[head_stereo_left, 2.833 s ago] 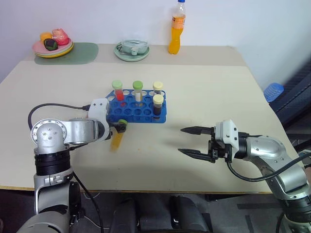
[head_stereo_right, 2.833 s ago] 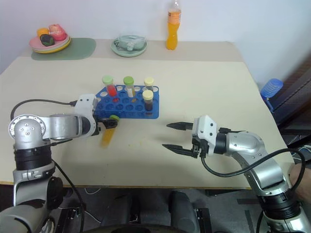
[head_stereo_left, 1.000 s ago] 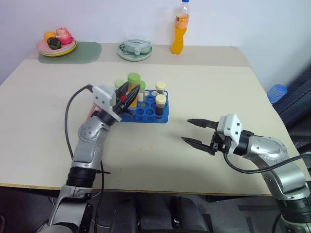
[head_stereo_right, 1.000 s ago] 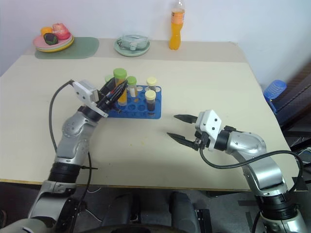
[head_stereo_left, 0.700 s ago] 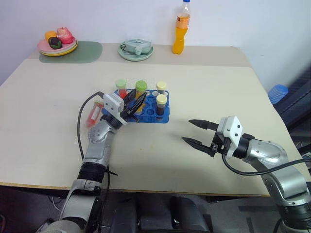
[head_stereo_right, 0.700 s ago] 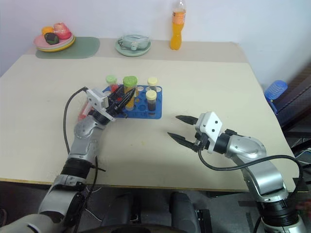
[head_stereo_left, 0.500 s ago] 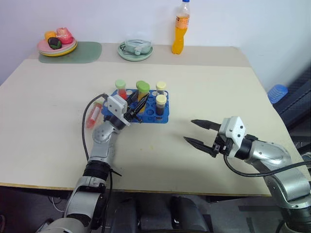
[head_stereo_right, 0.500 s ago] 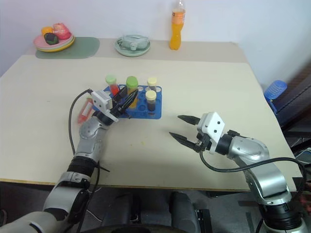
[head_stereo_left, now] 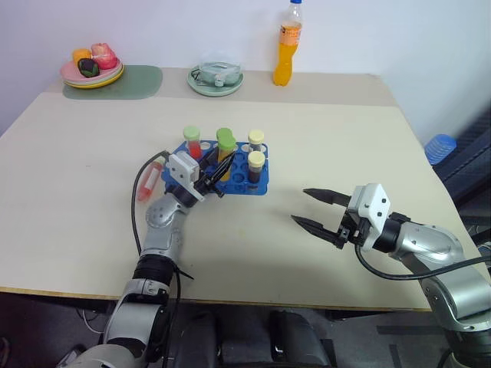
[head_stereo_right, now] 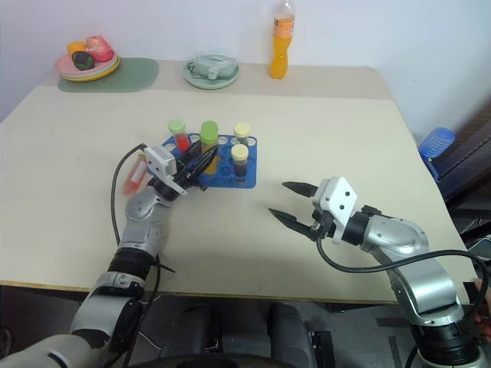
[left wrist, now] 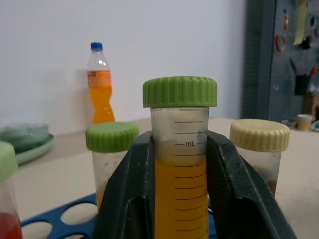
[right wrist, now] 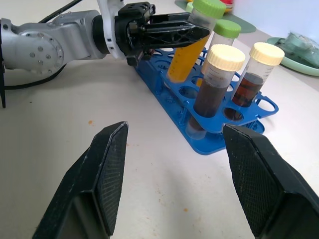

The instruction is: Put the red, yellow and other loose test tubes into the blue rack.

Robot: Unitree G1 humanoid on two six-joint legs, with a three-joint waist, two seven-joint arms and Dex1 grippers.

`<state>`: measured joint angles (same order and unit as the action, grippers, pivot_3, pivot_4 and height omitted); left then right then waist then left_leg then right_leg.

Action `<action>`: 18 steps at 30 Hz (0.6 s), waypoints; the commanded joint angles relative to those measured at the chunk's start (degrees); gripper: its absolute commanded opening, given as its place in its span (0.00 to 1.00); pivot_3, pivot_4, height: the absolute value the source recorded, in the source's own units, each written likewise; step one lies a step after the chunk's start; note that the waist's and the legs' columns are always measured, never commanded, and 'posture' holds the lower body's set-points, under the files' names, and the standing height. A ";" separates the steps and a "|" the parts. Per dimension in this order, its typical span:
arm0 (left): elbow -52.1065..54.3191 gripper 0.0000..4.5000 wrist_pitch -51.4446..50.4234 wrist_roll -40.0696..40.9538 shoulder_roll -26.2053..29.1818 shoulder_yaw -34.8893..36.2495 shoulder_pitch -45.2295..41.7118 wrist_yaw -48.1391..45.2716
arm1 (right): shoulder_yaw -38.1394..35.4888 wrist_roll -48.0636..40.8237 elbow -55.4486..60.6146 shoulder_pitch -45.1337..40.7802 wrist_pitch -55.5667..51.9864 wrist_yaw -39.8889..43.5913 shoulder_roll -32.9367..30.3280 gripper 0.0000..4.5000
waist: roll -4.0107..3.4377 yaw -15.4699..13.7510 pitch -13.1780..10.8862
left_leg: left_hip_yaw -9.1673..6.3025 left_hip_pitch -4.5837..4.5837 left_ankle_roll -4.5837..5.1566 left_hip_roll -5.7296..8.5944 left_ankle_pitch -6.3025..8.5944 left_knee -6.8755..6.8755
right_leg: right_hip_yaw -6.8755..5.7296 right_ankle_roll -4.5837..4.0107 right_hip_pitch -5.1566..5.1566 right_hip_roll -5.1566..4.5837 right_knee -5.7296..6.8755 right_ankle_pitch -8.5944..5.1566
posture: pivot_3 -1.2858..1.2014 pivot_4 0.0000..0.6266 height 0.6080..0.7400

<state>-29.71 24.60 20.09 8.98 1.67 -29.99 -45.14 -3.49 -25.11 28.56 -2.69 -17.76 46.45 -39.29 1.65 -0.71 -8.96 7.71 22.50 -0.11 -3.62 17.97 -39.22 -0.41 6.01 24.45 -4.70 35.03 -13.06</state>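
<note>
In the left eye view, the orange-yellow tube (head_stereo_left: 225, 148) is being gripped by the left gripper (head_stereo_left: 217, 170) in the blue rack (head_stereo_left: 257, 187), frame centre. In the right wrist view, the right gripper (right wrist: 177, 172) fingers are being kept apart, empty, over the worktop (right wrist: 60, 124).

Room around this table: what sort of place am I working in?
Probably a workshop or lab staged as a test bench: blue rack of capped tubes on a plain table, a drink bottle, tool wall behind.
</note>
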 commanded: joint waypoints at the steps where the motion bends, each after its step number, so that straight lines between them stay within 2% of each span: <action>1: 4.00 0.71 -2.37 0.03 -0.46 0.08 1.07 1.32 | -1.07 -0.55 1.87 0.01 0.71 -0.08 0.18 0.69 | 0.00 0.00 0.00 | 0.00 0.00 0.00 0.00 0.00 0.00 | 0.00 0.00 0.00 0.00 0.00 0.00 | 0.52 0.24 1.00; 2: 4.57 0.81 -2.15 -2.17 -0.29 0.07 1.36 3.89 | -0.93 -0.47 1.80 0.06 0.80 -0.08 0.27 0.69 | 0.00 0.02 0.00 | 0.00 0.00 0.00 0.00 0.00 0.00 | 0.00 0.00 0.00 0.00 0.00 0.00 | 0.52 0.24 1.00; 6: 8.32 0.81 -1.55 -4.25 0.27 -0.29 3.16 6.14 | -0.43 -0.25 1.18 -0.29 1.10 0.03 0.67 0.69 | 0.00 0.17 0.00 | -0.02 -0.01 0.00 -0.01 0.00 0.00 | 0.00 0.00 0.00 0.01 0.01 0.00 | 0.52 0.24 1.00; 12: 22.42 0.81 -8.17 1.47 2.71 1.81 8.25 6.50 | 0.63 0.16 -1.22 -1.97 1.79 0.64 1.35 0.69 | 0.00 0.20 0.00 | -0.02 -0.02 0.00 -0.04 0.00 0.00 | 0.00 0.00 0.00 0.01 0.05 0.00 | 0.52 0.24 1.00; 15: 29.84 0.81 -16.98 8.75 5.71 6.15 9.44 8.86 | 1.48 0.36 -2.89 -3.19 2.21 1.30 1.81 0.69 | 0.00 0.28 0.00 | -0.02 -0.03 0.00 -0.04 0.00 0.00 | 0.00 -0.01 0.00 0.01 0.06 0.00 | 0.52 0.24 1.00; 18: 32.62 0.81 -24.88 13.90 9.19 11.24 8.82 12.63 | 2.39 0.68 -4.10 -3.95 2.83 1.97 2.46 0.69 | -0.02 0.41 0.00 | -0.03 -0.05 0.00 -0.06 0.00 0.00 | 0.00 0.00 0.00 0.02 0.10 0.00 | 0.52 0.24 1.00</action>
<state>0.25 3.68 30.57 16.66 9.57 -20.40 -34.75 -1.00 -24.50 24.28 -5.82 -16.28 47.82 -37.15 1.63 -0.30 -8.96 7.69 22.43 -0.12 -3.68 17.96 -39.22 -0.41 6.01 24.46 -4.68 35.14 -13.07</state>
